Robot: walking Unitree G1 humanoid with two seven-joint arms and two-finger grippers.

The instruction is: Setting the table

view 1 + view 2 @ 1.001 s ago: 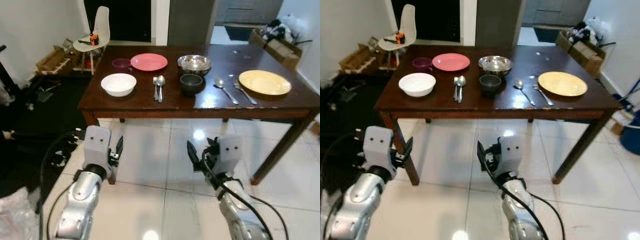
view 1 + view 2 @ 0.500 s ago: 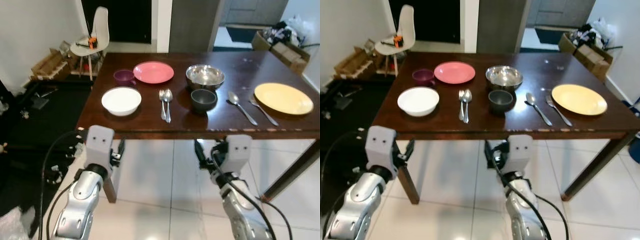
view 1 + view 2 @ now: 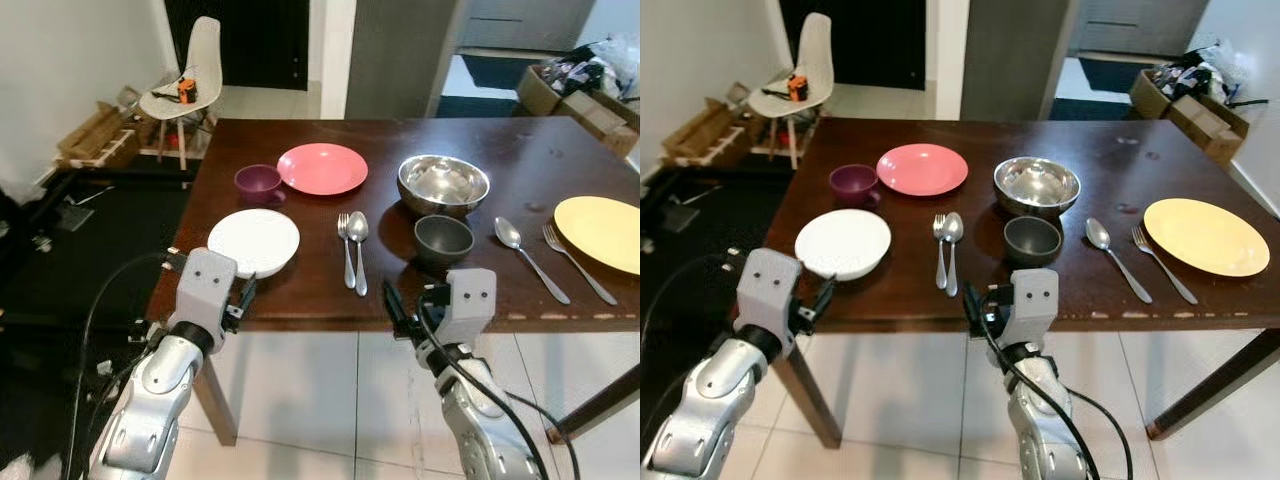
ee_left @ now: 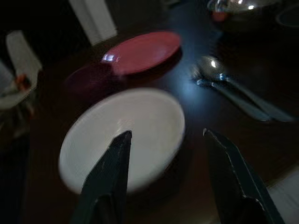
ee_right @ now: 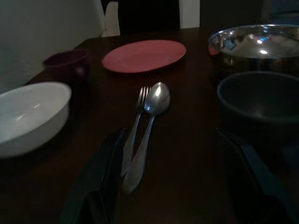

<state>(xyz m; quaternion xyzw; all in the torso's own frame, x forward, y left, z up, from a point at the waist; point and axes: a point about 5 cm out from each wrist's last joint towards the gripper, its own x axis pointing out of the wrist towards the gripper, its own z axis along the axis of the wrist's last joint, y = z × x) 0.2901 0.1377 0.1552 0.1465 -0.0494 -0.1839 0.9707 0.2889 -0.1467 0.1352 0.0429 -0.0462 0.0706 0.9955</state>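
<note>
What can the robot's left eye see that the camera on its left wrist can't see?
The left eye view takes in the whole spread: the yellow plate at the far right, the dark grey bowl, the second spoon and fork, and both arms.

The left wrist view looks from close up along the left gripper, whose fingers stand apart just short of the white bowl.

Both share the white bowl, the pink plate, the purple cup, the steel bowl and the fork and spoon pair.

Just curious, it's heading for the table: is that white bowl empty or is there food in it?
Empty. The white bowl shows only its bare, clean inside, seen from above and from the left wrist view.
</note>
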